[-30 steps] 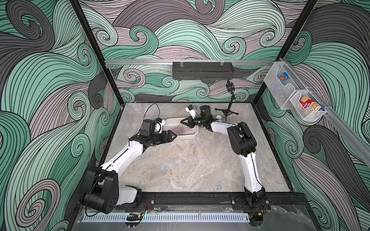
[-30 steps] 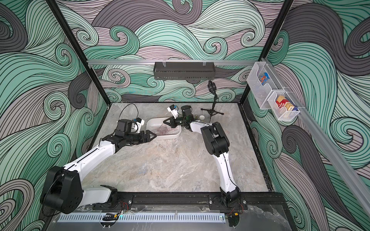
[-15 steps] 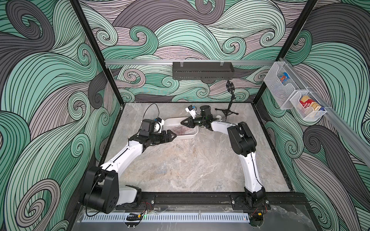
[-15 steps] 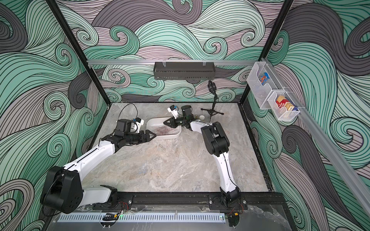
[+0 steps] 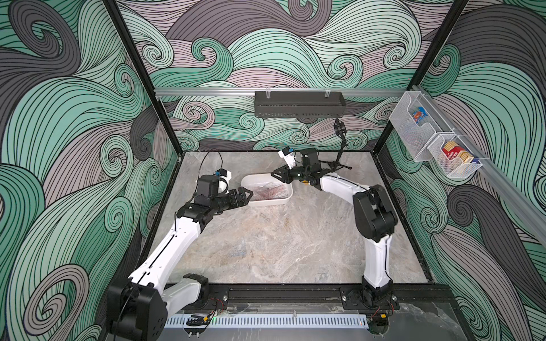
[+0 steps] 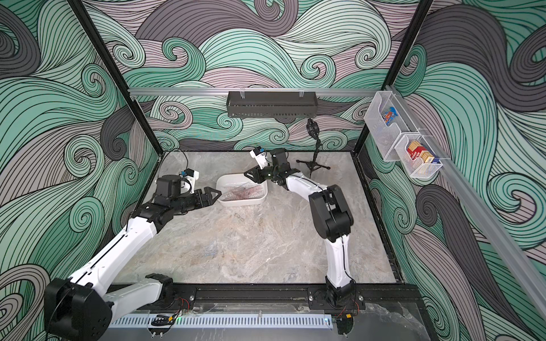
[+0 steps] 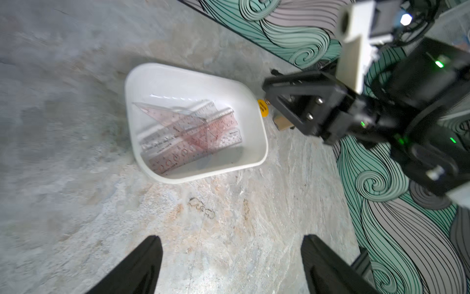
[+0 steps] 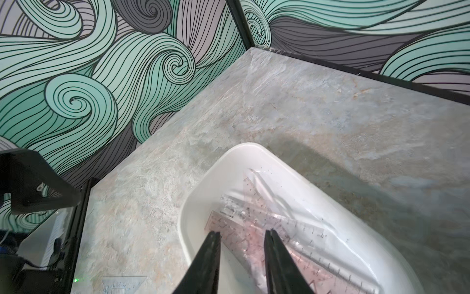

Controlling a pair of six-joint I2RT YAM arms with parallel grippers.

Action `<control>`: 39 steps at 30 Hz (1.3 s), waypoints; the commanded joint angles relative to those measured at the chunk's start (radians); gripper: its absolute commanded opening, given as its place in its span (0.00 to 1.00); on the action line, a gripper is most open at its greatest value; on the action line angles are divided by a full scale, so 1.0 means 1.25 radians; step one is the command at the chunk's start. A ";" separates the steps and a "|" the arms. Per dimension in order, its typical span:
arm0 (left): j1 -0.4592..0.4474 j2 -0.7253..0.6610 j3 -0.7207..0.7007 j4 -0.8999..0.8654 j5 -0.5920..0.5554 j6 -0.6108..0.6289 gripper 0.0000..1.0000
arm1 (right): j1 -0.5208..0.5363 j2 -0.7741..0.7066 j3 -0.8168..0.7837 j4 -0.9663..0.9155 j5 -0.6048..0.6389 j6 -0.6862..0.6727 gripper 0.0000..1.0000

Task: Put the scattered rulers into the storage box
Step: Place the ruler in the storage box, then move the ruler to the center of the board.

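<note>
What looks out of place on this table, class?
One bluish see-through plastic ruler lies flat on the marble tabletop, outside the white rounded plastic storage box that holds the other pinkish and clear rulers. It shows only in the right wrist view.

Bright, even light; left wrist view motion-blurred (shadows soft).

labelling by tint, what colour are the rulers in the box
Mostly see-through pinkish-red rulers, a few clear, in the white storage box; best in the left wrist view.
</note>
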State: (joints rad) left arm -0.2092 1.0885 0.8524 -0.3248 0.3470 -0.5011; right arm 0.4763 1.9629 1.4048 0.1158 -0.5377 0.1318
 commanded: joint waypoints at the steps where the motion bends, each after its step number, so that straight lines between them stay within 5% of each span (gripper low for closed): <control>1: 0.031 -0.032 -0.004 -0.066 -0.143 -0.029 0.89 | 0.143 -0.147 -0.189 0.083 0.252 0.009 0.34; 5: 0.074 -0.056 -0.049 -0.066 -0.194 -0.053 0.89 | 0.328 -0.220 -0.344 0.138 0.497 0.016 0.39; 9: 0.112 -0.068 -0.092 -0.046 -0.177 -0.076 0.89 | 0.468 -0.143 -0.324 0.120 0.651 -0.021 0.53; 18: 0.130 -0.087 -0.116 -0.042 -0.158 -0.058 0.89 | 0.554 0.027 -0.207 0.068 0.635 -0.084 0.68; 27: 0.131 -0.072 -0.115 -0.044 -0.144 -0.037 0.90 | 0.591 0.109 -0.132 0.007 0.650 -0.119 0.67; 39: 0.130 -0.061 -0.128 -0.018 -0.078 -0.033 0.90 | 0.577 0.058 -0.245 -0.002 0.745 -0.087 0.62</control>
State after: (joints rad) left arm -0.0525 1.0023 0.7002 -0.3676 0.2085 -0.5636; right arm 1.2121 2.0518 1.1458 0.1707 0.3485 0.0059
